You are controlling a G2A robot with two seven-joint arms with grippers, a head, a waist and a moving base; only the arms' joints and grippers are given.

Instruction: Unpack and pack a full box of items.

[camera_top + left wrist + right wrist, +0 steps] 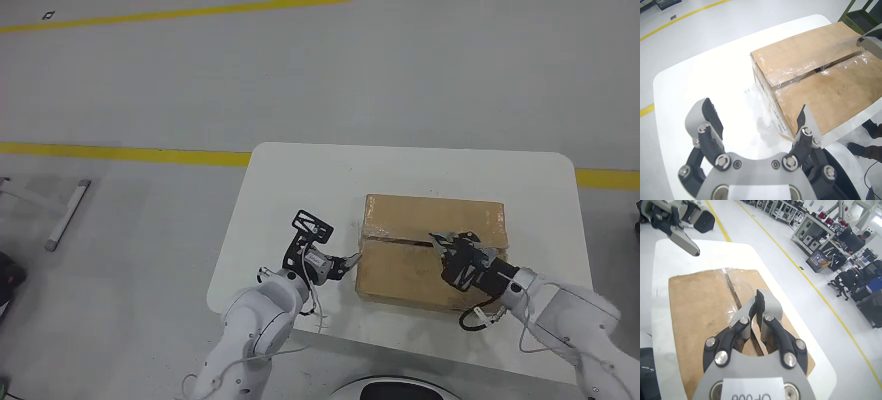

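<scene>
Looking down, top view: one white table [300, 190], one cardboard box [410, 275] on it, flaps down.
Left gripper [343, 266], top view: hanging off the box's short end. The box is just ahead of its jaw tips and apart from them.
Right gripper [445, 243], top view: over the lid, with the centre seam right under its jaw tips.
Jaws, left wrist view: spread wide and holding nothing, with bare table between the pads.
Box, left wrist view: ahead of the jaws and off toward one finger. That finger's tip lines up with the box's near lower corner, and I cannot tell whether they touch.
Tape [783, 74], left wrist view: clear and crinkled along the seam [848, 55], which gapes dark partway along. Far beyond the jaws, a finger of the other arm sits at the seam's far end.
Jaws, right wrist view: pressed together, toothed pads meeting — whether a sliver of tape is caught between them I cannot tell.
Box, right wrist view: directly beneath the jaws, with the seam running straight out past the tips and open a crack under the finger bases.
Left gripper, right wrist view: well beyond the jaw tips — past the box's far end, above the table.
</scene>
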